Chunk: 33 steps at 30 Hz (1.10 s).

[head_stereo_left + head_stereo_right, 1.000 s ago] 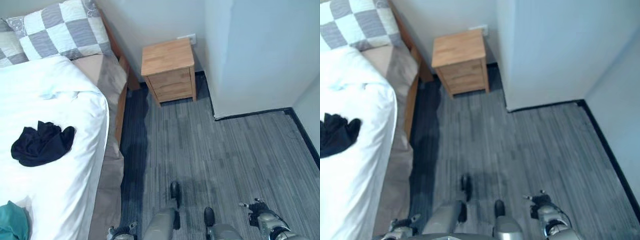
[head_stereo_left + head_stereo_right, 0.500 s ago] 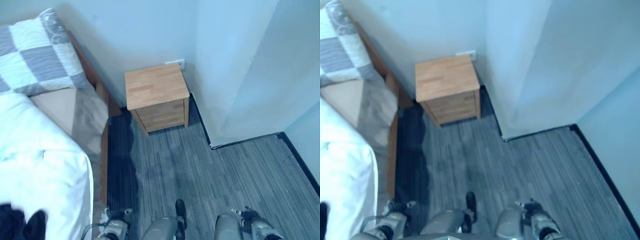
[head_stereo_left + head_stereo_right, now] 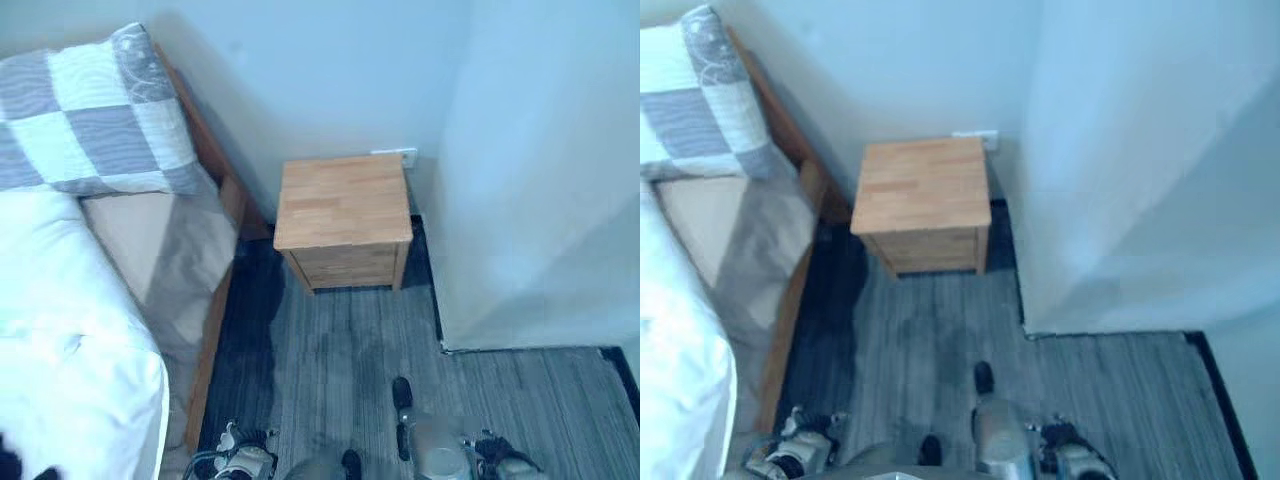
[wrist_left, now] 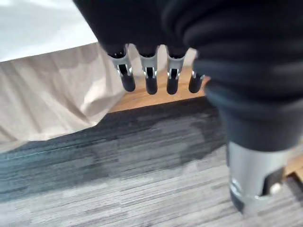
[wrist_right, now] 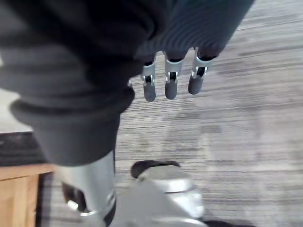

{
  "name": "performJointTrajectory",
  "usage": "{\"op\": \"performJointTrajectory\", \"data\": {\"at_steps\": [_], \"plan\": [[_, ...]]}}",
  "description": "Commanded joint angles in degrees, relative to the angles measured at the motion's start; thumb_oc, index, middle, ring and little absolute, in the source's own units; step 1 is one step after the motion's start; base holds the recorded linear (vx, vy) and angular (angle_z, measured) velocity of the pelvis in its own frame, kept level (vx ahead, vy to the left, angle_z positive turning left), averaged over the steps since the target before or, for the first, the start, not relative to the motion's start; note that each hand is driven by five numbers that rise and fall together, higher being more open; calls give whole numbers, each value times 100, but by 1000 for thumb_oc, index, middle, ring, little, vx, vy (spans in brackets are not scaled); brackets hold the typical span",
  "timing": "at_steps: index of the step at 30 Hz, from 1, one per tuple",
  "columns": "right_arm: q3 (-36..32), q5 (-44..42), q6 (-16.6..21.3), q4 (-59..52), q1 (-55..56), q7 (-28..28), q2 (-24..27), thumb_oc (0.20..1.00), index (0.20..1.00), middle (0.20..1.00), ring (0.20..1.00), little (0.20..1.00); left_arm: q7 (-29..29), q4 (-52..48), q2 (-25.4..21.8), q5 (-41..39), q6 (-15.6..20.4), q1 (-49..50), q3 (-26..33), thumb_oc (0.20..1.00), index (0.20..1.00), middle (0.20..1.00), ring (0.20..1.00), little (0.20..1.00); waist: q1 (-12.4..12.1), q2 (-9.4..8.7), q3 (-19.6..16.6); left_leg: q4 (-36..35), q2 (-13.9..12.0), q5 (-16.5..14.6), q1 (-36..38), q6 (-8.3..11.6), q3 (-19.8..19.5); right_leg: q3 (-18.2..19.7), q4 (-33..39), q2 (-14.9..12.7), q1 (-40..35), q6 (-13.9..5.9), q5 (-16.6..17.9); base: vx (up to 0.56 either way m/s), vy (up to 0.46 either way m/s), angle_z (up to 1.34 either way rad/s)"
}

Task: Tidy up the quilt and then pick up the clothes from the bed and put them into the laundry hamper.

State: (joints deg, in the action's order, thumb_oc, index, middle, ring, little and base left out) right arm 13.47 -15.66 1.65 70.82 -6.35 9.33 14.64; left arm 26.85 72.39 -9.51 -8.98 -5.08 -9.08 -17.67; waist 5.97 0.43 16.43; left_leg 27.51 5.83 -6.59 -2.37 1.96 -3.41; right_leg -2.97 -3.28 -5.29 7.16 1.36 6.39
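**Both hands empty beside the bed, the clothes lying off toward the robot's left**

The white quilt point(image 3: 60, 340) covered the bed point(image 3: 215, 300), with the checked pillow point(image 3: 90, 110) at its head and the wooden nightstand point(image 3: 345, 215) just beyond the bed's head corner, against the wall. A sliver of dark clothing point(image 3: 15, 465) showed on the quilt, well down the bed from the pillow and far in from the bed's near side. Its outline and long axis could not be told from so little. The laundry hamper could not be placed from these pictures.

The left hand point(image 3: 240, 462) hung low just beside the bed's wooden side rail, over the grey floor point(image 3: 520, 400). In its own wrist view the left hand point(image 4: 149, 71) had its fingers straight and loose, holding nothing, with the beige sheet point(image 4: 52, 99) and the rail past them. The right hand point(image 3: 500, 462) hung well away from the bed, on the far side of the robot from it. Its wrist view showed the right hand point(image 5: 170, 78) with fingers likewise straight and empty above the floor.

By my reading, the left hand was clearly the nearer to the bed. The clothing lay across the quilt from its fingers, so any reach would have to go over the rail and inward onto the bed.
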Motion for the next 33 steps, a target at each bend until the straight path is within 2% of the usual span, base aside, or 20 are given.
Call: {"op": "performJointTrajectory", "data": {"at_steps": [1,2,3,4,5,6,8,10,13,15,17,20,21,22,23,24,27,28,29,33], "plan": [[-27,-78,283,-105,13,26,311,1000,1000,1000,1000,1000,126,-214,-221,-623,-99,-44,62,1000,1000,1000,1000,1000,88,-48,125,-333,-795,197,-346,-159,385,270,-148,-93,-161,-651,-399,268,49,79],[-128,-272,259,-172,-54,31,392,1000,1000,1000,1000,1000,-43,-178,-276,-696,-186,57,152,1000,1000,1000,1000,1000,29,27,104,-923,-893,392,-267,-76,427,188,-96,-101,-344,-658,-490,223,78,82],[-143,-319,250,-182,-66,29,403,1000,1000,1000,1000,1000,-70,-169,-287,-752,-222,78,166,1000,1000,1000,1000,1000,17,37,111,-1056,-894,426,-234,-65,420,186,-82,-100,-388,-663,-503,328,127,96],[-171,-445,192,-192,-117,30,426,1000,1000,1000,1000,1000,-213,-99,-330,-874,-295,195,238,1000,1000,1000,1000,1000,-102,69,108,-1627,-817,589,-270,-23,195,279,10,-39,-526,-683,-520,366,124,65],[-152,-575,56,-193,-205,-13,477,1000,1000,1000,1000,1000,-344,25,-342,-885,-268,429,427,1000,1000,1000,1000,1000,-361,60,131,-2180,-660,924,-569,62,-280,567,211,121,-778,-689,-541,445,143,22],[-145,-633,-9,-177,-232,-39,502,1000,1000,1000,1000,1000,-362,101,-328,-876,-244,561,519,1000,1000,1000,1000,1000,-500,59,143,-2433,-589,1137,-760,106,-524,701,307,236,-916,-675,-559,361,107,-13],[-163,-752,-18,-127,-222,-104,510,1000,1000,1000,1000,1000,-395,189,-315,-594,-170,765,665,1000,1000,1000,1000,1000,-684,10,199,-2555,-511,1255,-1071,117,-752,810,361,339,-1134,-653,-643,280,121,-61],[-239,-740,-111,-167,-204,-38,493,1000,1000,1000,1000,1000,-565,186,-334,-154,-134,837,761,1000,1000,1000,1000,1000,-717,6,149,-2592,-600,1281,-1014,91,-653,768,368,264,-1140,-705,-700,217,220,-83],[-316,-838,-140,-117,-131,-102,465,1000,1000,1000,1000,1000,-553,227,-311,-118,-244,826,789,1000,1000,1000,1000,1000,-716,23,67,-2545,-703,1191,-868,87,-485,546,115,93,-1082,-808,-831,172,232,-54],[-376,-686,-254,-71,-46,-217,299,1000,1000,1000,1000,1000,-363,273,-429,476,5,758,796,1000,1000,1000,1000,1000,-723,92,-44,-2517,-803,1008,-580,-23,-97,125,-804,-256,-891,-929,-1151,222,300,-46],[-282,-352,-292,-14,-20,-309,186,1000,1000,1000,1000,1000,-239,243,-540,138,-22,583,673,1000,1000,1000,1000,1000,-633,158,-32,-2547,-824,931,-293,-145,144,-50,-1583,-408,-426,-945,-1096,170,220,-76],[-163,-158,-249,59,18,-203,48,1000,1000,1000,1000,1000,-416,130,-607,-259,-79,282,500,1000,1000,1000,1000,1000,-469,169,29,-2660,-786,867,42,-200,203,-129,-1235,-310,-232,-936,-944,139,51,-53],[-133,-43,-244,60,29,-183,31,1000,1000,1000,1000,1000,-488,105,-596,-119,-23,184,456,1000,1000,1000,1000,1000,-414,134,40,-2703,-751,840,101,-211,177,-92,-980,-276,-219,-960,-765,141,-74,-16],[-80,115,-200,84,38,-166,14,1000,1000,1000,1000,1000,-440,93,-551,120,39,31,360,1000,1000,1000,1000,1000,-299,39,23,-2790,-635,763,178,-256,70,155,-513,-171,-87,-1015,-369,106,-76,0],[-70,121,-183,91,37,-145,11,1000,1000,1000,1000,1000,-430,95,-542,195,63,7,345,1000,1000,1000,1000,1000,-275,29,38,-2809,-621,744,216,-265,45,194,-432,-147,-95,-1021,-316,183,-136,17],[122,361,-76,109,60,-180,7,1000,1000,1000,1000,1000,-268,15,-480,587,92,-205,-15,1000,1000,1000,1000,1000,-22,-51,21,-2987,-441,619,386,-394,-325,971,32,213,74,-1002,38,173,-114,31],[300,519,-55,39,71,-224,13,1000,1000,1000,1000,1000,-103,-103,-432,450,-9,-309,-331,1000,1000,1000,1000,1000,58,-57,-9,-3142,-343,642,414,-450,-617,1375,18,487,-3,-920,-59,93,-121,86],[426,656,-98,-44,31,-426,11,1000,1000,1000,1000,1000,142,-196,-390,281,-128,-341,-395,1000,1000,1000,1000,1000,-18,-73,-83,-3156,-311,747,293,-438,-767,1435,79,553,-110,-883,-137,1,-302,172],[562,764,-96,-129,3,-544,16,1000,1000,1000,1000,1000,404,-271,-386,-28,-198,-360,-389,1000,1000,1000,1000,1000,-77,-85,-116,-3126,-346,821,172,-411,-790,1379,60,572,-183,-846,-263,-50,-323,146],[674,604,-108,-258,-33,-466,57,1000,1000,1000,1000,1000,556,-431,-414,-375,-460,-341,-265,1000,1000,1000,1000,1000,-236,-83,-118,-2998,-544,962,-105,-265,-648,953,78,461,-324,-764,-499,-42,-210,182]]}}
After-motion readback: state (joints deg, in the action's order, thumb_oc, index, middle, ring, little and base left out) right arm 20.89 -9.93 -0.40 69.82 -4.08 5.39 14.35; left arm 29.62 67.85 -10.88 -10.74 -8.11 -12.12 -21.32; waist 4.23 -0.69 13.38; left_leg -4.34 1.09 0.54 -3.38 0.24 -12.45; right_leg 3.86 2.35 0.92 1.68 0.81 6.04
